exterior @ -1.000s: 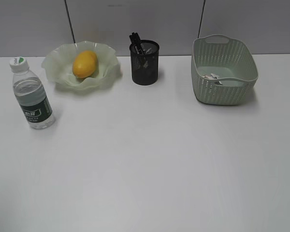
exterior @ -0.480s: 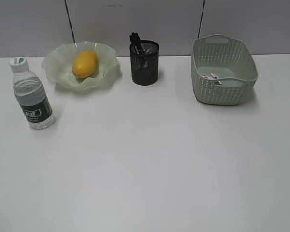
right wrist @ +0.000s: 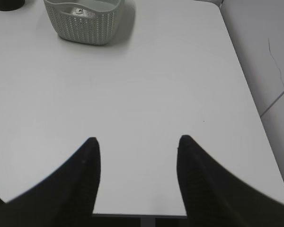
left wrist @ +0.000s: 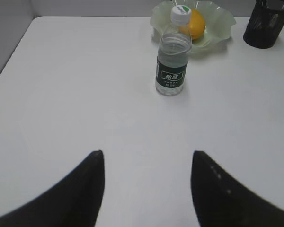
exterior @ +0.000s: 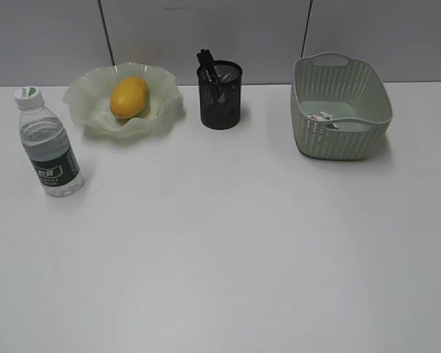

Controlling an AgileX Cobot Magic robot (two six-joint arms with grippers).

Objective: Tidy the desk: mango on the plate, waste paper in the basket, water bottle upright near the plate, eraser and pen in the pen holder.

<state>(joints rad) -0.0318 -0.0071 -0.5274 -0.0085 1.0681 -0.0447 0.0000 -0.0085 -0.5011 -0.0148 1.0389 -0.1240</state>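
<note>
The yellow-orange mango (exterior: 128, 97) lies in the wavy green plate (exterior: 88, 99) at the back left. The water bottle (exterior: 49, 143) stands upright in front of the plate, also in the left wrist view (left wrist: 172, 52). The black mesh pen holder (exterior: 220, 95) holds a dark pen; the eraser cannot be made out. The green woven basket (exterior: 339, 107) at the back right holds the white waste paper (exterior: 326, 118). Neither gripper shows in the exterior view. My left gripper (left wrist: 146, 153) is open and empty over the desk (exterior: 220, 243). My right gripper (right wrist: 138, 139) is open and empty near the desk's right front corner.
A grey panelled wall runs behind the desk. The desk's right edge and front corner show in the right wrist view (right wrist: 255, 118), its left edge in the left wrist view (left wrist: 9, 52).
</note>
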